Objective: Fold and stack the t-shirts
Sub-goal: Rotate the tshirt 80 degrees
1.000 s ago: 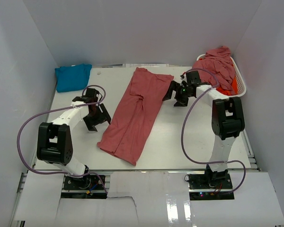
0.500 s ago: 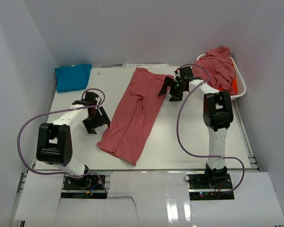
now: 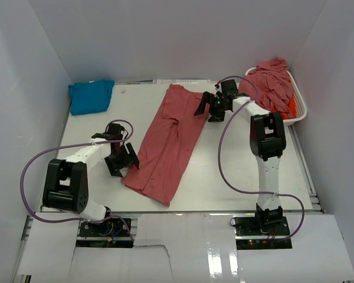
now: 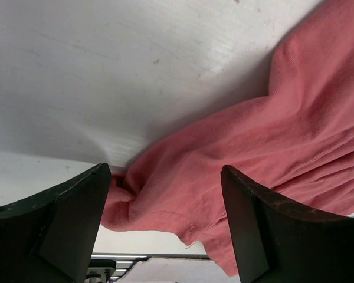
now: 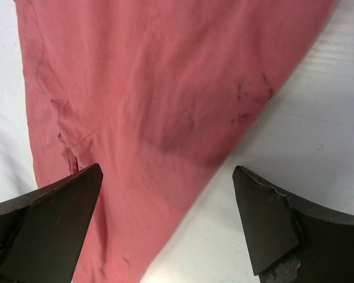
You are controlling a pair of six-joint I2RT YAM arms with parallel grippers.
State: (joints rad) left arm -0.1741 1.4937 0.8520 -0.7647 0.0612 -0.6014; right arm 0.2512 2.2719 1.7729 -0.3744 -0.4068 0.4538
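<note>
Rose-red shirt (image 3: 168, 144) lies long and narrow, slantwise on middle of worktop (image 3: 224, 171); left pincer (image 3: 124, 162) jaws wide apart, empty, at shirt's near-left corner, perhaps brushing cloth; right pincer (image 3: 206, 111) jaws wide apart, empty, over shirt's far-right edge; blue shirt (image 3: 90, 96) in far-left corner; red shirts (image 3: 270, 82) heaped in basket (image 3: 300, 112), orange shirt (image 3: 291, 106) beneath.

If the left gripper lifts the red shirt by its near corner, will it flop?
Probably flops: the red shirt lies limp and creased, its corner bunched. Likely light, being thin; pushing would wrinkle it, not slide it.
</note>
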